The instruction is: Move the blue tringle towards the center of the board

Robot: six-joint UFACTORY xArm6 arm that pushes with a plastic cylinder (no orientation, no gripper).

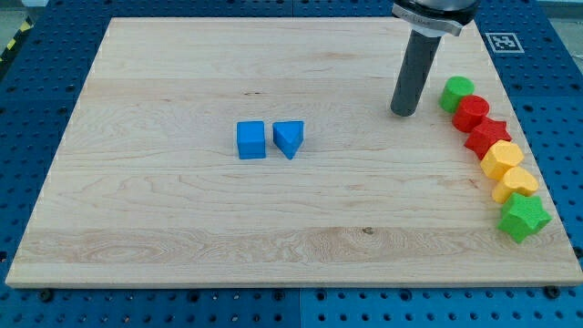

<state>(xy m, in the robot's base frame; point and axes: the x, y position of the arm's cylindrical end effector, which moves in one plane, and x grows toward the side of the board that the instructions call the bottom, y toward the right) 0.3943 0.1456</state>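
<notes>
The blue triangle [289, 138] lies a little left of the middle of the wooden board [182, 73] on the desk, with a blue cube [250, 140] just beside it at its 9 o'clock; whether the two touch cannot be told. My tip [404, 113] rests on the board well apart from both, toward the view's upper right, so the blue triangle sits at roughly 8 o'clock from my tip, with bare wood between them. The arm carries no gripper, only the dark rod, so there is nothing to be open or closed. At about 3 o'clock from my tip, near the board's right edge, a curved row of blocks runs down: a green cylinder [456, 93], a red cylinder [471, 113], a red star [485, 137], a yellow hexagon [501, 159] [515, 183], a yellow heart, and a green star [523, 217], each close against the next.
</notes>
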